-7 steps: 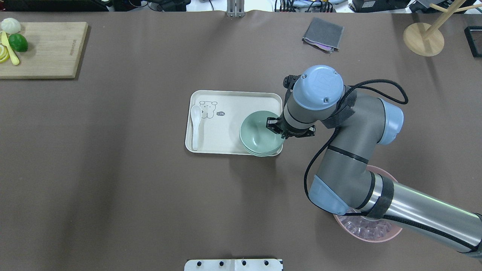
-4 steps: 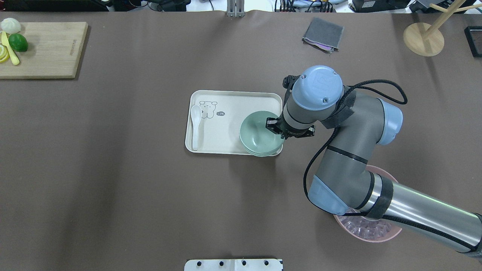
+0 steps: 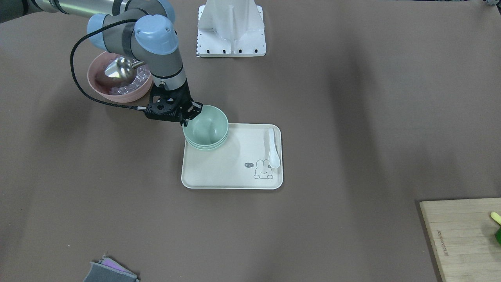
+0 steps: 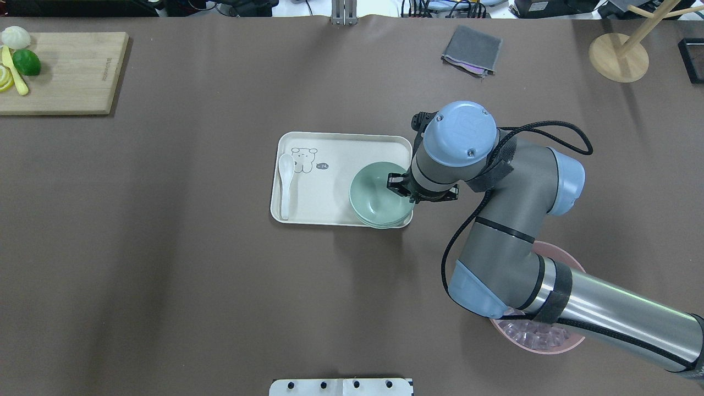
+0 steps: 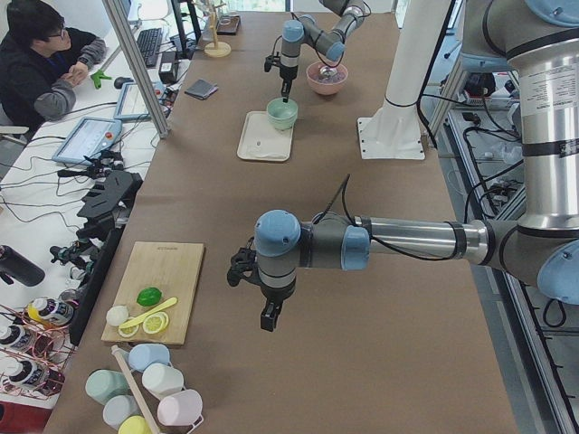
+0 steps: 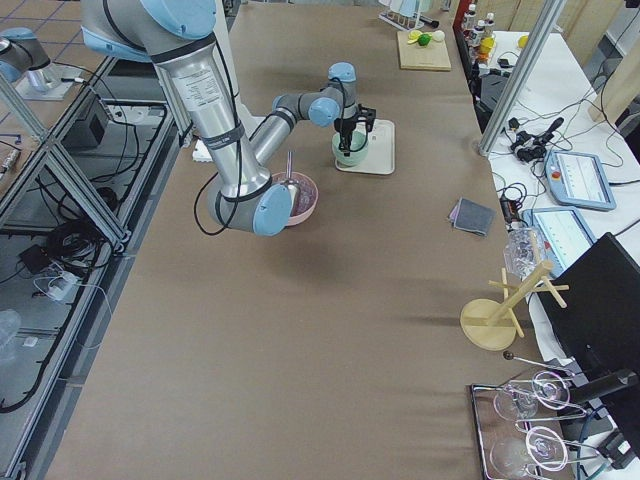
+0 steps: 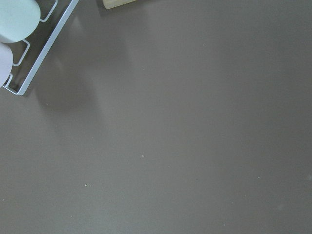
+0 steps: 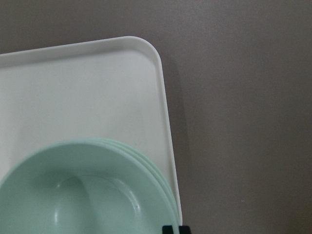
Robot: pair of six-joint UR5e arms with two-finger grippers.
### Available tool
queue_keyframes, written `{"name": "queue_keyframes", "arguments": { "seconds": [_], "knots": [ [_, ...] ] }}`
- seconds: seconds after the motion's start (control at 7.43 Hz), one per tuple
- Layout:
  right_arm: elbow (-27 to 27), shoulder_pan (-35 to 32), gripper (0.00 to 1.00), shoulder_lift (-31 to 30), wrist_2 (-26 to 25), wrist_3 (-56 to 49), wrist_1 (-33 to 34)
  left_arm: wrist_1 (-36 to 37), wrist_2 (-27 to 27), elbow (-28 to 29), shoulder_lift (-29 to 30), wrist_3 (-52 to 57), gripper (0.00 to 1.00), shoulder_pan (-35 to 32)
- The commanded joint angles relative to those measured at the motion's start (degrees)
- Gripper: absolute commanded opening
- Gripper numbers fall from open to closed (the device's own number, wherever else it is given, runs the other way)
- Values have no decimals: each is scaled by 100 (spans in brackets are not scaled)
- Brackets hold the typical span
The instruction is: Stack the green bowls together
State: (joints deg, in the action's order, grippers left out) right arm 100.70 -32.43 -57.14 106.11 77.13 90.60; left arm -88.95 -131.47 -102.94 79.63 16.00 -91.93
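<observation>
Three pale green bowls [image 4: 375, 197] sit nested in one stack on the near right corner of the cream tray [image 4: 330, 165]. They also show in the front view [image 3: 206, 126] and the right wrist view [image 8: 87, 195]. My right gripper [image 4: 397, 185] is at the stack's right rim, its fingers pinched on the rim of the top bowl. In the right wrist view only its black fingertips [image 8: 168, 229] show, at the bottom edge. My left gripper [image 5: 270, 316] hangs over bare table far from the tray. It shows only in the exterior left view, so I cannot tell whether it is open or shut.
A white spoon [image 4: 285, 179] lies on the tray's left side. A pink bowl [image 3: 96, 84] with a metal scoop and ice stands under my right arm. A cutting board [image 4: 66, 71] with fruit, a grey cloth [image 4: 472, 49] and a wooden stand [image 4: 619, 58] lie along the far edge.
My right arm's wrist and elbow have shifted slightly to the left. The bowl stack and the gripper at its rim have barely moved.
</observation>
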Motion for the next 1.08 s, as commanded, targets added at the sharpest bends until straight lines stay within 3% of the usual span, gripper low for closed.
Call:
{"name": "queue_keyframes", "arguments": {
  "seconds": [0.0, 0.13, 0.27, 0.4, 0.67, 0.94],
  "knots": [
    [-33, 43, 0, -16, -46, -5, -103, 0, -2, 2, 0, 0, 99, 0],
    [-68, 87, 0, -69, -133, 3, -321, 0, -2, 2, 0, 0, 99, 0],
    [-111, 87, 68, -69, -143, 3, -332, 0, -2, 11, 0, 9, 99, 9],
    [-129, 96, 100, -43, -265, -31, -349, 0, -2, 11, -9, 0, 99, 0],
    [-42, -8, 100, -25, -266, -76, -350, 0, -2, 37, 0, 0, 99, 0],
    [160, -446, 100, -25, 48, -259, -271, 9, -2, 55, 0, 0, 99, 9]
  ]
}}
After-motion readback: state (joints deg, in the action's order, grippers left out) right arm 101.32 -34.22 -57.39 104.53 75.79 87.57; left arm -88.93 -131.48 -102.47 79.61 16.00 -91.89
